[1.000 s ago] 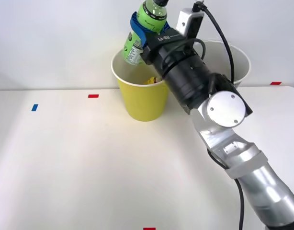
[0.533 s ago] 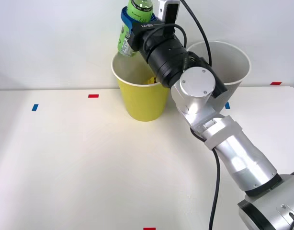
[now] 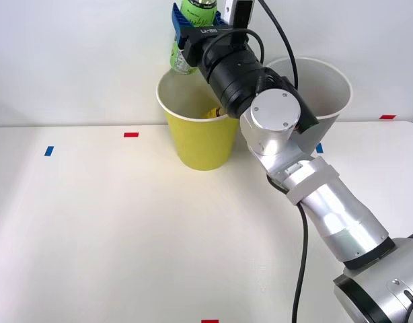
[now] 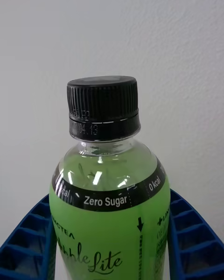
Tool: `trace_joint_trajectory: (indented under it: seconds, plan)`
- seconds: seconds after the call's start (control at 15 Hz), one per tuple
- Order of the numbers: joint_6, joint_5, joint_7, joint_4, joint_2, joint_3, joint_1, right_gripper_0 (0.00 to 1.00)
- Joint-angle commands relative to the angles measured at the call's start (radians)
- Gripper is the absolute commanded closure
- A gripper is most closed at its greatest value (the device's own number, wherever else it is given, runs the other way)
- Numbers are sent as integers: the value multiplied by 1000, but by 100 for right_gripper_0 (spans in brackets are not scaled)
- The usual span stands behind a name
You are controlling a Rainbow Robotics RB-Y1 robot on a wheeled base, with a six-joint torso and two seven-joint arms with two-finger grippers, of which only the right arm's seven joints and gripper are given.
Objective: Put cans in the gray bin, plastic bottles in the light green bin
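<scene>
Above the light green bin [image 3: 200, 145]: right claw [image 3: 193, 30] clamped on one green bottle [image 4: 109, 214].
Two bins stand at the table's [image 3: 112, 229] far edge; gray bin [image 3: 331, 87] right. One yellow bottle [image 3: 212, 113] lies inside the green bin.

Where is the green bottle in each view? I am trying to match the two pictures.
Front view: the green bottle is at the top edge, clamped in the right gripper, above the far rim of the light green bin.
Right wrist view: the bottle stands in the middle, black cap up, against the white wall.
Shared landmark: the blue ribbed fingers on either side of the bottle.
</scene>
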Motion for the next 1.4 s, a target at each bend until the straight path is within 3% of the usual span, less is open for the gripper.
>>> trace_joint_trajectory:
  seconds: [0.07,0.67,0.93,1.4]
  plan:
    - [-17,-1,0,0,-1,17,1,0]
    - [-28,30,0,-2,11,27,1,0]
    - [-18,53,0,-21,-18,36,11,0]
    - [49,27,0,-403,-188,34,303,0]
